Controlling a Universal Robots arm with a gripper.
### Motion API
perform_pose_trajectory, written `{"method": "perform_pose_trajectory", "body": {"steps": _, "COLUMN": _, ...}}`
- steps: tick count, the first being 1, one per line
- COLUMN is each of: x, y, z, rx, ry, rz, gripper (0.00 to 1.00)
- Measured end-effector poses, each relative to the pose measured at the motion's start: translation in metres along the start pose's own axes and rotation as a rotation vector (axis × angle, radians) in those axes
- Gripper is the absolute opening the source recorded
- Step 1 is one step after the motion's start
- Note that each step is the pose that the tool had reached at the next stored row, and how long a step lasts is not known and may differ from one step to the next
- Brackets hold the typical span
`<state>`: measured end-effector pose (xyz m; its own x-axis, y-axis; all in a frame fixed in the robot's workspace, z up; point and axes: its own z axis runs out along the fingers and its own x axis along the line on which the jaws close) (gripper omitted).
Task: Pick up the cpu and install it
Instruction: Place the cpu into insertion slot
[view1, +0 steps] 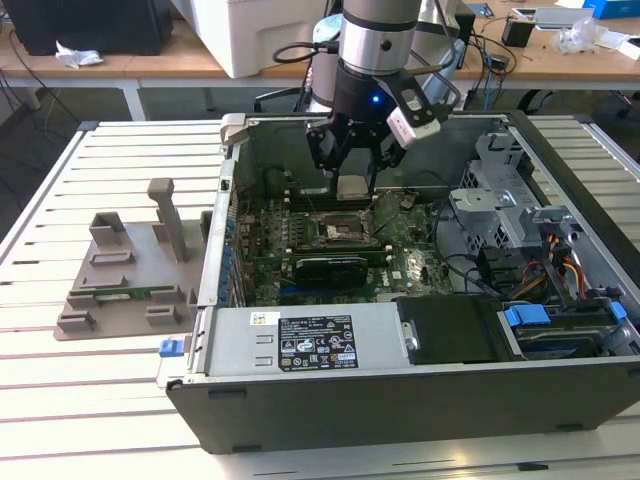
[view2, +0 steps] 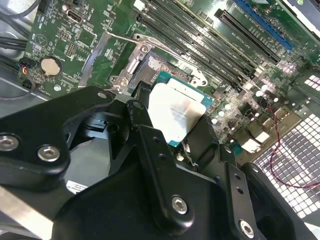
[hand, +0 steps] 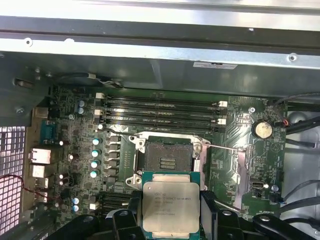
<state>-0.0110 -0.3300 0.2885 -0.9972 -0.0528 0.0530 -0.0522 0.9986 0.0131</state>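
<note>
Your jaws grip the cpu flat, clear of the board — in the exterior view the open socket sits at its 6 o'clock.

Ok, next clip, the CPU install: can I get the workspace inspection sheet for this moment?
Surface: white slatted table carrying the open computer case.
Job's things: cpu held in the air over the motherboard, close to the open, empty socket; not seated.
Clutter: grey holder tray on the table, on the exterior view's left of the case.
Grippers: gripper shut on the cpu, reaching down inside the case.
Cables: orange, yellow and red bundle in the case on the exterior view's right; thin red wire by the board's edge.
Surroundings: wooden benches behind the table, with a white box.
</note>
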Motion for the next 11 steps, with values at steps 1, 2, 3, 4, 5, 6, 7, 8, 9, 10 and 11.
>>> {"method": "perform_pose_trajectory", "body": {"steps": 1, "x": 0.0000, "y": 0.0000, "z": 0.0000, "rx": -0.0007, "ry": -0.0002, "rz": 0.016, "gripper": 0.55}}
{"method": "perform_pose_trajectory", "body": {"steps": 2, "x": 0.0000, "y": 0.0000, "z": 0.0000, "rx": -0.0014, "ry": -0.0004, "rz": 0.030, "gripper": 0.55}}
{"method": "perform_pose_trajectory", "body": {"steps": 3, "x": 0.0000, "y": 0.0000, "z": 0.0000, "rx": -0.0023, "ry": -0.0006, "rz": 0.050, "gripper": 0.55}}
{"method": "perform_pose_trajectory", "body": {"steps": 4, "x": 0.0000, "y": 0.0000, "z": 0.0000, "rx": -0.0029, "ry": -0.0008, "rz": 0.063, "gripper": 0.55}}
{"method": "perform_pose_trajectory", "body": {"steps": 5, "x": 0.0000, "y": 0.0000, "z": 0.0000, "rx": -0.0041, "ry": -0.0011, "rz": 0.088, "gripper": 0.55}}
{"method": "perform_pose_trajectory", "body": {"steps": 6, "x": 0.0000, "y": 0.0000, "z": 0.0001, "rx": -0.0051, "ry": -0.0014, "rz": 0.108, "gripper": 0.55}}
{"method": "perform_pose_trajectory", "body": {"steps": 7, "x": 0.0000, "y": 0.0000, "z": 0.0001, "rx": -0.0055, "ry": -0.0015, "rz": 0.119, "gripper": 0.55}}
{"method": "perform_pose_trajectory", "body": {"steps": 8, "x": 0.0000, "y": 0.0000, "z": 0.0002, "rx": -0.0077, "ry": -0.0021, "rz": 0.168, "gripper": 0.55}}
{"method": "perform_pose_trajectory", "body": {"steps": 9, "x": 0.0000, "y": 0.0000, "z": 0.0003, "rx": -0.0086, "ry": -0.0023, "rz": 0.190, "gripper": 0.55}}
{"method": "perform_pose_trajectory", "body": {"steps": 10, "x": 0.0000, "y": 0.0000, "z": 0.0003, "rx": -0.0095, "ry": -0.0026, "rz": 0.212, "gripper": 0.55}}
{"method": "perform_pose_trajectory", "body": {"steps": 11, "x": 0.0000, "y": 0.0000, "z": 0.0004, "rx": -0.0100, "ry": -0.0028, "rz": 0.231, "gripper": 0.55}}
